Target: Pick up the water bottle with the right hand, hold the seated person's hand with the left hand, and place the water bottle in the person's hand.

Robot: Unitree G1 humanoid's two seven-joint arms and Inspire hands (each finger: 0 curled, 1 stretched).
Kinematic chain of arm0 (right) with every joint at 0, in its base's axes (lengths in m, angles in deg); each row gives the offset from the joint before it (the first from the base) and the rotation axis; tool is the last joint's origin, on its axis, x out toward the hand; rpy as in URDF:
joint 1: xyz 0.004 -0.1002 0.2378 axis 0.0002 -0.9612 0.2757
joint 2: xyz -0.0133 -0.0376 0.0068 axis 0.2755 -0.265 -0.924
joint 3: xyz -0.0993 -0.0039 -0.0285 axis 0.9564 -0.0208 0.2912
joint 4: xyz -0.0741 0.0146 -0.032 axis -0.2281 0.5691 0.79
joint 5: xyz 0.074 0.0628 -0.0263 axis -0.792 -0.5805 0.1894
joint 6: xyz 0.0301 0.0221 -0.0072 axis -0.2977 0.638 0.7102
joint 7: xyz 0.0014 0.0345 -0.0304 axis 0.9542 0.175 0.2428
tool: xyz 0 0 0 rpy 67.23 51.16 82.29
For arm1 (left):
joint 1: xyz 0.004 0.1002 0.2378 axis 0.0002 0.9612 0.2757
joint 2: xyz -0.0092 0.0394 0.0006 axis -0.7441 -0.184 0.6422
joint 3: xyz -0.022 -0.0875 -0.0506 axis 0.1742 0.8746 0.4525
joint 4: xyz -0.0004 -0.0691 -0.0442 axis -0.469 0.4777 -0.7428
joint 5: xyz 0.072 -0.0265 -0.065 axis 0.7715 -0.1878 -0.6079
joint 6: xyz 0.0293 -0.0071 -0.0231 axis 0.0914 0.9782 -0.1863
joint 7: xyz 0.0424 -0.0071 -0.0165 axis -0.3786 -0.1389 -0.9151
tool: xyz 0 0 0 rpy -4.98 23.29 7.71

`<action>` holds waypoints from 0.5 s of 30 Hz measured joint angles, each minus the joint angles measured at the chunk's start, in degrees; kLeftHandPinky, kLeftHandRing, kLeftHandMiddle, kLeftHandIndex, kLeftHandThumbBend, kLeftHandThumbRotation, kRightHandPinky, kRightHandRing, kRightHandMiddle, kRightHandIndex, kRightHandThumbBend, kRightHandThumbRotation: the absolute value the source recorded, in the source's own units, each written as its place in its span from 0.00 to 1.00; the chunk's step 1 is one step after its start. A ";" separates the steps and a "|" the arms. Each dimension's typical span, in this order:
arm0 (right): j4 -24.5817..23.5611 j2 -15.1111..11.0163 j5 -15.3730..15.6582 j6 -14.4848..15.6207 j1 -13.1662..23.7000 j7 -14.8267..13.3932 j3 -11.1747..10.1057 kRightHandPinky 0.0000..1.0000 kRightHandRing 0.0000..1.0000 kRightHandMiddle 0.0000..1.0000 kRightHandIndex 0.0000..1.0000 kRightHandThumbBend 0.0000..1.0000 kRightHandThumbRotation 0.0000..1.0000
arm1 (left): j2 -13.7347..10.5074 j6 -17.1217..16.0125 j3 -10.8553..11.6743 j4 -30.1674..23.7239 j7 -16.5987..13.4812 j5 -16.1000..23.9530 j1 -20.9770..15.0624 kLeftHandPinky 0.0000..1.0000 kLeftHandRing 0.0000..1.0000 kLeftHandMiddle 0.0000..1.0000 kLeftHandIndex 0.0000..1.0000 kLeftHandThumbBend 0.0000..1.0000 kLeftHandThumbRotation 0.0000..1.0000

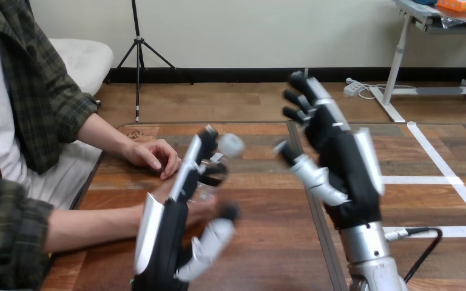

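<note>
Head view | left hand [170, 230] beside the person's nearer hand [205, 209], touching it; grip cannot be told | water bottle [230, 145] just beyond, over that hand, long axis roughly upright, cap up | right hand [340, 163] raised, fingers partly bent, empty

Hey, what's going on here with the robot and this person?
The robot's left hand is up against the person's nearer hand, where the bottle seems to rest; I cannot tell if it grips. Its right hand is open, raised apart from the bottle. The person's other hand rests on the table.
</note>
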 measured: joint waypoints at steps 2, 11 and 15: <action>-0.02 0.65 -0.56 -0.94 -0.14 -0.29 -0.41 0.72 0.81 0.85 0.84 0.46 0.55 | 1.57 -0.65 0.61 0.00 0.09 -0.48 0.00 0.76 0.86 0.89 0.91 0.19 1.00; -0.91 2.46 -3.70 -3.23 -0.98 -0.34 -1.06 0.67 0.77 0.83 0.79 0.40 0.61 | 7.93 -3.05 1.29 0.00 1.78 -2.07 0.53 0.75 0.83 0.87 0.89 0.10 1.00; -1.59 3.28 -4.32 -3.72 -1.75 -0.32 -1.18 0.65 0.76 0.82 0.77 0.40 0.65 | 10.29 -4.71 1.34 0.16 2.91 -3.17 0.94 0.76 0.83 0.87 0.89 0.04 1.00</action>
